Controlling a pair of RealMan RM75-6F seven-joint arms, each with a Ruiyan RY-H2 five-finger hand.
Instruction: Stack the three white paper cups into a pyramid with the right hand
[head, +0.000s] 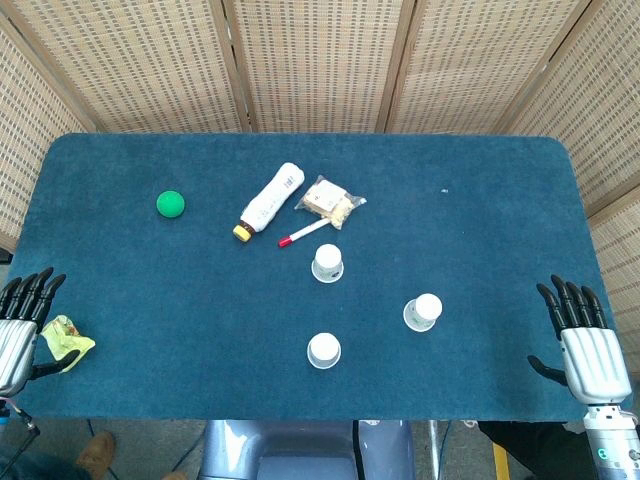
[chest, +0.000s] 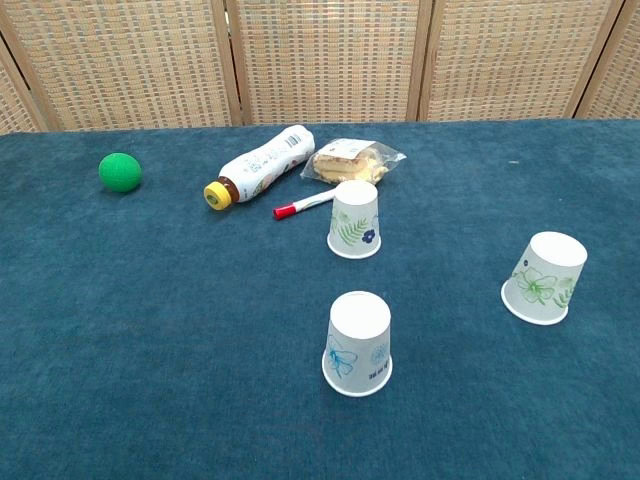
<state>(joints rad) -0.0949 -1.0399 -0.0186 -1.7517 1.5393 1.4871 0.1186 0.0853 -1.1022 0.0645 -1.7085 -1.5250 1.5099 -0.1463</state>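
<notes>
Left robot hand (head: 22, 325) is seen in head view at the counter's left edge, fingers spread, nothing held; a crumpled yellow-green wrapper (head: 66, 341) lies just beside it. Blue felt-covered counter (head: 480, 200) carries, further right, a small green ball (chest: 120, 172), then a white plastic bottle with a yellow cap (chest: 259, 167) lying on its side, a red-capped white marker pen (chest: 303, 206) and a clear bag of snacks (chest: 346, 160) just beside the bottle. Three white paper cups are set upside down, well apart, none stacked: far cup with green leaf print (chest: 354, 220) near the pen, near cup with blue print (chest: 358, 344) closest to the front edge, right cup with green flower print (chest: 544, 278). Right robot hand (head: 584, 340) is seen at the counter's right edge, fingers spread wide, holding nothing, well apart from the cups.
</notes>
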